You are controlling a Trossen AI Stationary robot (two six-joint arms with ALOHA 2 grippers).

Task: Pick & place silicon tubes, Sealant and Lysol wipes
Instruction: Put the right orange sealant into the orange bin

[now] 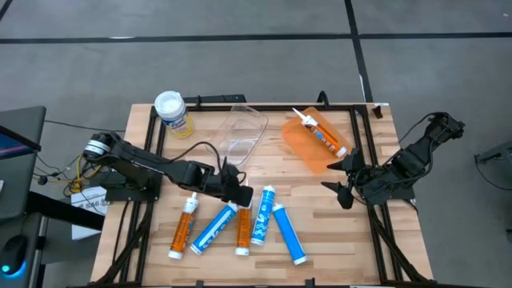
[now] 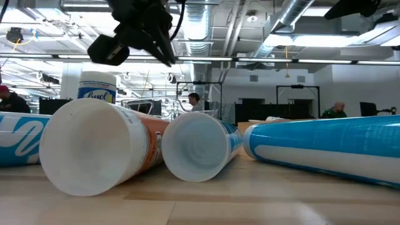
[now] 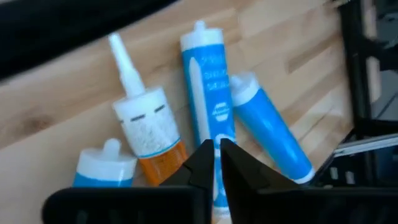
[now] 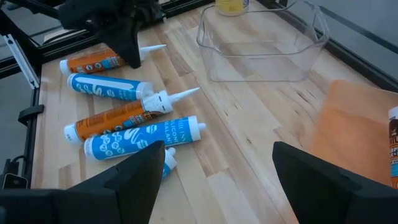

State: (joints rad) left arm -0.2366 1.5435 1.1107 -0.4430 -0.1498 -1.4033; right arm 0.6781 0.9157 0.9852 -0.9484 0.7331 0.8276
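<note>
I have the wooden worktop (image 1: 320,232) under me, with a clear plastic bin (image 1: 242,132) at its back middle and an orange tray (image 1: 308,144) to the right of it. One orange cartridge (image 1: 322,136) already lies on that tray. The Lysol wipes (image 1: 171,113) stand upright at the back left corner, well apart from both arms. Five cartridges lie in a loose fan at the front middle: two orange, three blue.

My left gripper (image 1: 238,194) hangs over the top of that fan, just above the orange cartridge in the middle. Through the left wrist view its jaws are almost together, only a thin slit between the tips, and they have nothing in them. My right gripper (image 4: 214,165) waits at the right side of the worktop, jaws spread wide and empty.

I judge this the approach for picking a cartridge. Next I must spread the left jaws, drop them astride one tube's body, and avoid nudging its close neighbours.
</note>
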